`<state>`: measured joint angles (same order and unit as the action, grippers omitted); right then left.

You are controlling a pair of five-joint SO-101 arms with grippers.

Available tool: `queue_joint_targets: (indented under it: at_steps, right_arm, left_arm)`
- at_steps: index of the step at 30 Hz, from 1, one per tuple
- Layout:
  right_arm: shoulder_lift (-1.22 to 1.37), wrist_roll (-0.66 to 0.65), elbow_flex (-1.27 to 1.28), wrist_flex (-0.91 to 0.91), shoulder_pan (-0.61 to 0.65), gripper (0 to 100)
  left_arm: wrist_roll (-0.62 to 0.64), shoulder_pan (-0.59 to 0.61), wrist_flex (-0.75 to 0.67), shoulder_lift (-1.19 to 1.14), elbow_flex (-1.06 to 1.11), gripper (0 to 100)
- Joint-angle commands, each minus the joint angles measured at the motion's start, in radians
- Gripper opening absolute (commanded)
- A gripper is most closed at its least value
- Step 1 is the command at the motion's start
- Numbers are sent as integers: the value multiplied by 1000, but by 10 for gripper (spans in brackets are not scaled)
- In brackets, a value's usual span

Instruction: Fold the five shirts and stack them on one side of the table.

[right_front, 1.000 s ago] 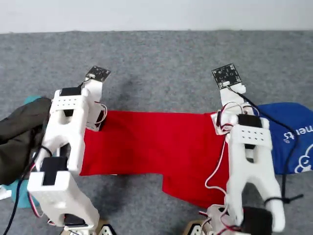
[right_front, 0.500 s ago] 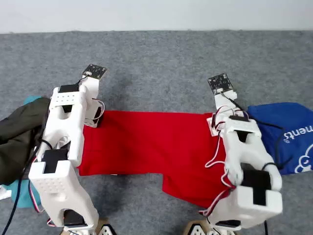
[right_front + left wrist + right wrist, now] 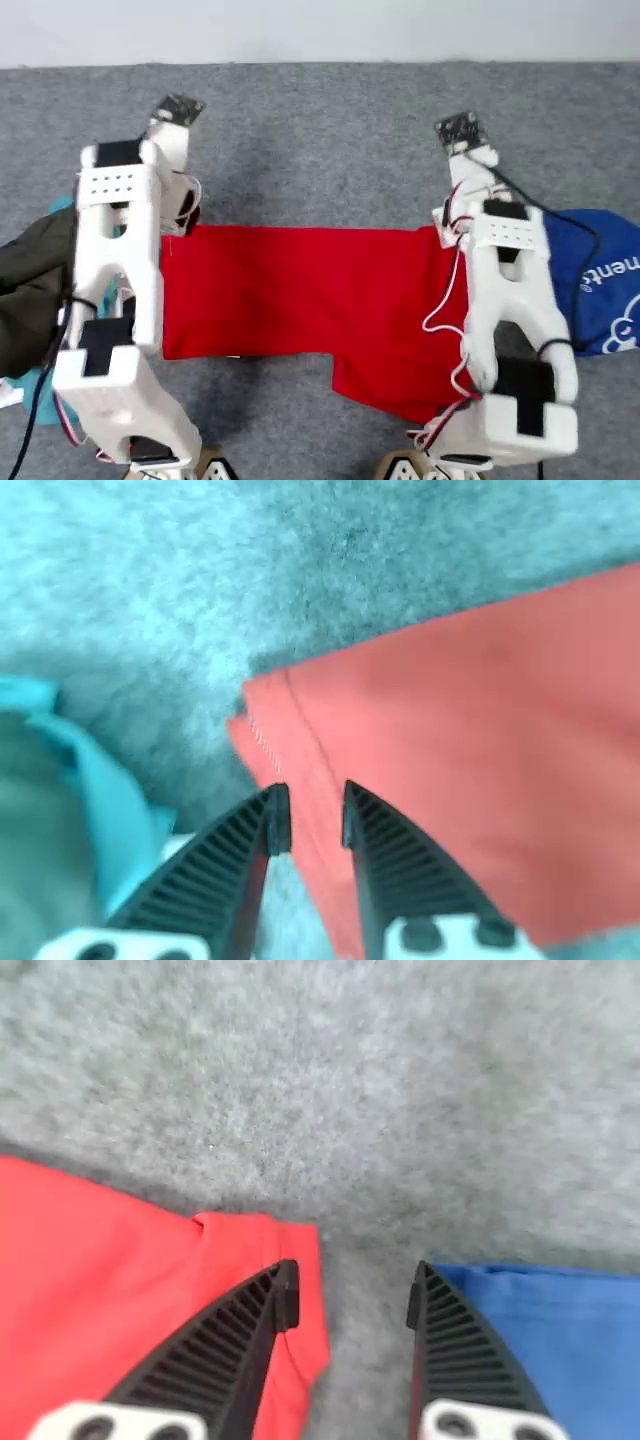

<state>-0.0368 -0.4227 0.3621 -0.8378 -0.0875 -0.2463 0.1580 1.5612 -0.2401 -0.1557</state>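
Now: my left gripper (image 3: 308, 815) hovers empty above the red shirt (image 3: 300, 290); my right gripper (image 3: 350, 1295) hangs released

Spread flat across the grey table (image 3: 320, 130), the red shirt lies as a wide band, with one part jutting out from its near edge. My left gripper sits at the shirt's far left corner. Its fingers are drawn close with only a narrow gap, empty above the hem that lies flat below them. My right gripper is at the shirt's far right corner with its jaws held wide apart. One finger is over the red corner and the other is at the edge of a blue shirt (image 3: 600, 285). That blue shirt lies just beside the red shirt's right end, with a strip of grey table between them. Off the red shirt's left end a dark olive shirt (image 3: 30, 290) lies bunched, with a teal shirt (image 3: 95, 790) beside it. The teal shirt is near the red corner but apart from it.
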Motion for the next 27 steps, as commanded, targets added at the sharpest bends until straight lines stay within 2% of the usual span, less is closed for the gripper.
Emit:
queue_joint_targets:
  at_steps: [1,4,9,14,19,27]
  right_arm:
    - [-142,5,-91,-176,2,192]
    - [-213,5,-92,-289,5,192]
    - [-285,5,-92,-466,4,192]
    - [-346,5,-92,-590,-1,191]
    - [-409,5,-92,-654,-2,191]
    - [-515,-28,-92,-710,4,191]
  left_arm:
    - [8,0,130,107,-47,94]
    - [9,-3,195,126,2,94]
    - [2,-14,189,140,160,94]
    - [2,-25,187,138,214,93]
    - [0,8,98,138,265,93]
    - [-153,89,-114,138,467,93]
